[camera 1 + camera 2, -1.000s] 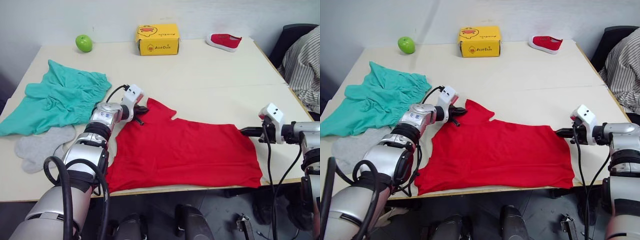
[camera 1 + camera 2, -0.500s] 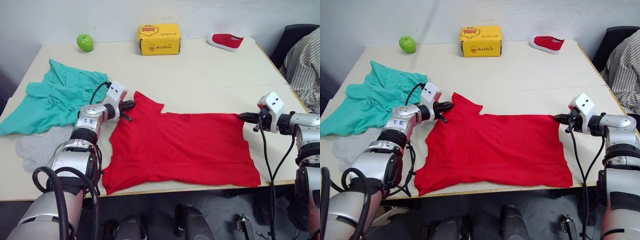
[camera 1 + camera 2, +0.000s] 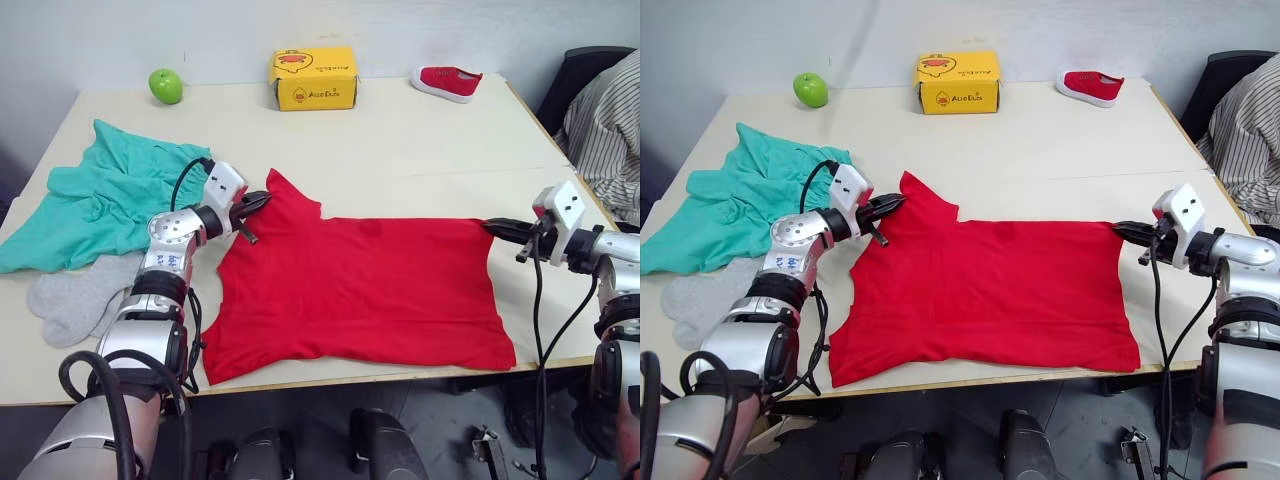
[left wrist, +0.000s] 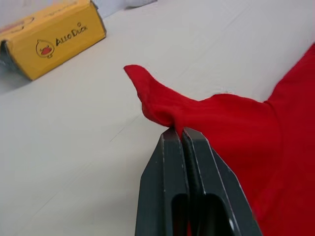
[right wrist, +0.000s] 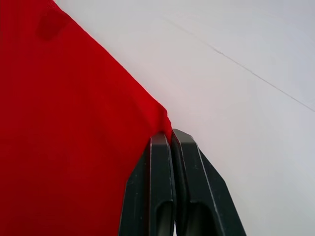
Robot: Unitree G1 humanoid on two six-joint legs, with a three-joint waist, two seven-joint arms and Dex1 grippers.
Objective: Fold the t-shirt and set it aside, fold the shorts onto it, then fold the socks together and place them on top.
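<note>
Bright red short-sleeved cotton t-shirt (image 3: 360, 285) is spread out over the near middle of the pale wooden table (image 3: 430, 140), its far edge held up off the table by both grippers, near hem close to the table's near edge. Left gripper (image 3: 256, 204) has its two black fingers pressed together on the shirt's far-left corner, where the cloth bunches into a small raised peak just past the fingertips. Right gripper (image 3: 497, 227) is likewise pinched tight on the far-right corner of the shirt; the fabric puckers slightly at the pinch. Cloth between the two grips runs fairly straight along the far edge, with a notch near the left side.

Teal soft-fabric shorts (image 3: 115, 190) with gathered waistband lie rumpled on the left of the table, just beside the left arm. Light grey knit socks (image 3: 75, 298) sit near of the shorts, touching their near edge, at the table's left near corner.

Along the far edge: green apple (image 3: 166, 86) at far left, yellow cardboard box (image 3: 314, 78) with a duck print at centre, small red shoe (image 3: 448, 82) to the right. A person's striped sleeve (image 3: 605, 130) at the right border.
</note>
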